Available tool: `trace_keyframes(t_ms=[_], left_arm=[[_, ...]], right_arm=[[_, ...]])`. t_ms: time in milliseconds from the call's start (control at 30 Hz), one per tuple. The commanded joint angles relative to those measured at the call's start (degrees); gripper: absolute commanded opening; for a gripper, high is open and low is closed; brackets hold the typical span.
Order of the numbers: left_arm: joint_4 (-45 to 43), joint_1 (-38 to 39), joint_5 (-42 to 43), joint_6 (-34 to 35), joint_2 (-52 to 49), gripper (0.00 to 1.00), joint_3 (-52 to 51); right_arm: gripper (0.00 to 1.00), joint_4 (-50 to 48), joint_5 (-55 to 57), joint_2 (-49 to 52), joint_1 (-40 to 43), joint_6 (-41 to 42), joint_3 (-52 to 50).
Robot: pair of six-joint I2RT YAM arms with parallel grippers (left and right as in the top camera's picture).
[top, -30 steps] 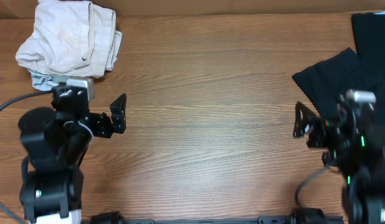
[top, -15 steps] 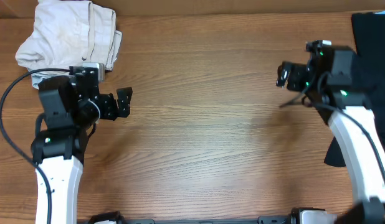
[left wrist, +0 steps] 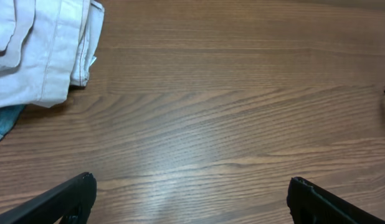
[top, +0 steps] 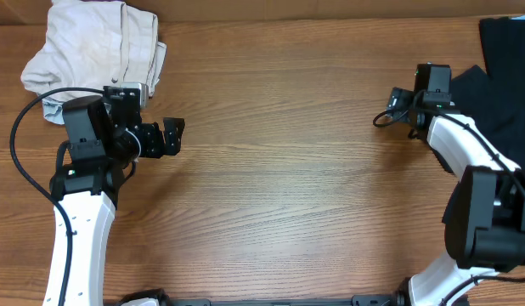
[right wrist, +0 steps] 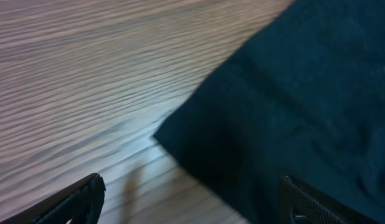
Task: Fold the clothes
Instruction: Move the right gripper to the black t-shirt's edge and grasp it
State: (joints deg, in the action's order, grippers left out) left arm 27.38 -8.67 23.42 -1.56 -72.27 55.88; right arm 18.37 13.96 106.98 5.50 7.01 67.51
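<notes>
R claw (right wrist: 194, 200) swung to 1 blk tee (right wrist: 292, 106).

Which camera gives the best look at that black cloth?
The right wrist view: the black cloth fills much of the frame, its corner close up. Overhead shows it cut off at the picture's right edge. In the left wrist view I can make out none.

Clothes (right wrist: 292, 106): matt black cloth; table (top: 288, 170): smooth, grained wood.
</notes>
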Motion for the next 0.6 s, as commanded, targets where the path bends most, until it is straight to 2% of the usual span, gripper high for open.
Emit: trace_keyframes(t_ms=[0,167,367,500,567], left_arm=[[-0.74,-0.31,0.94,0.28,-1.18,1.00,1.16],[-1.20,-0.31,0.55,0.26,-2.08,1.00,1.16],[-3.28,-0.31,-0.02,0.28,-2.47,1.00,1.16],[-4.94,-0.31,-0.02,0.28,-2.47,1.00,1.16],[-5.11,-0.31,-0.02,0.28,-2.47,1.00,1.16]], right_arm=[[0.89,-1.75,1.40,0.98,1.42,0.94,1.16],[0.83,-2.25,-1.88,2.69,3.21,0.92,1.14],[0.82,-1.99,-10.58,5.33,3.63,-2.19,1.14],[0.82,-1.92,-10.64,7.13,3.58,-2.75,1.14],[0.78,-1.88,-10.16,8.15,3.82,-2.75,1.14]])
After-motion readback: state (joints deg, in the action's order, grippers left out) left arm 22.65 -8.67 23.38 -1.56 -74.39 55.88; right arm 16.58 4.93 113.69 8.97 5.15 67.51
